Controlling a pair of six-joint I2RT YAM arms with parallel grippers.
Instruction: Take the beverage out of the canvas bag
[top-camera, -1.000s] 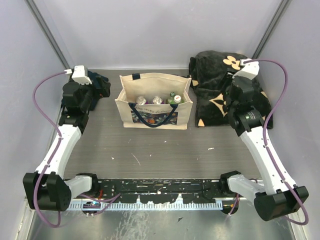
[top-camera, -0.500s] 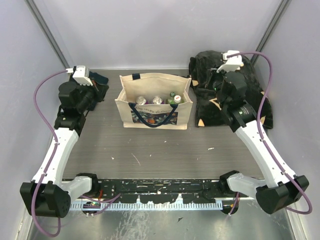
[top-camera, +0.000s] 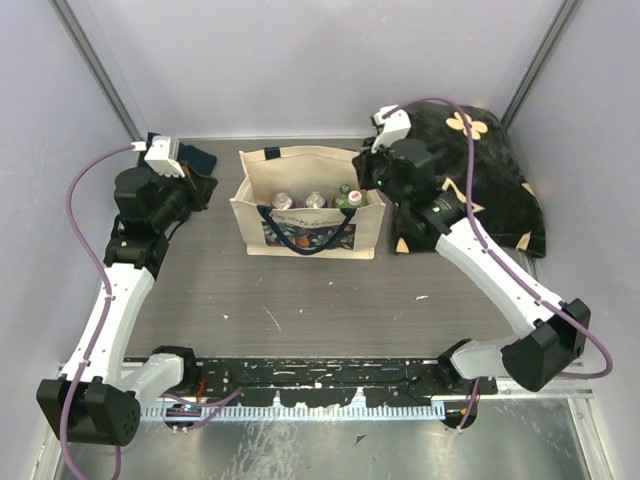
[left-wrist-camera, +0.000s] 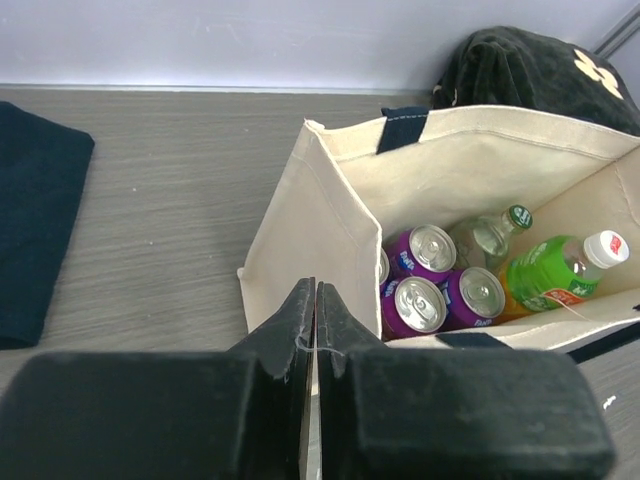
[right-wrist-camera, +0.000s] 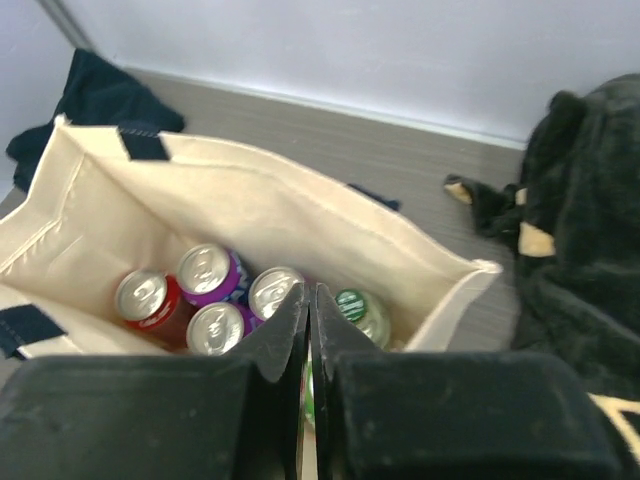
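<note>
1. Tools are both fully shut and gripping nothing: left tool (left-wrist-camera: 315, 290), right tool (right-wrist-camera: 308, 295).
2. Right tool is swinging off the black bag (top-camera: 490, 180) and hovering over the right end of the canvas bag (top-camera: 250, 232).
3. Cans (right-wrist-camera: 205, 270) and green bottle (left-wrist-camera: 555, 270) are sitting inside the bag, untouched; right tool is probably needing to reopen before grasping.

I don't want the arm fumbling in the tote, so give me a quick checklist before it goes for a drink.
1. Upright, open-topped canvas bag: ok.
2. Uncovered cans and bottles inside: ok.
3. The front handle hangs outside the opening: ok.
4. The right gripper is over the bag's right end: ok.
5. Right gripper open for a grab: not ok, shut.
6. The left gripper open: not ok, shut, beside the bag's left end.
</note>
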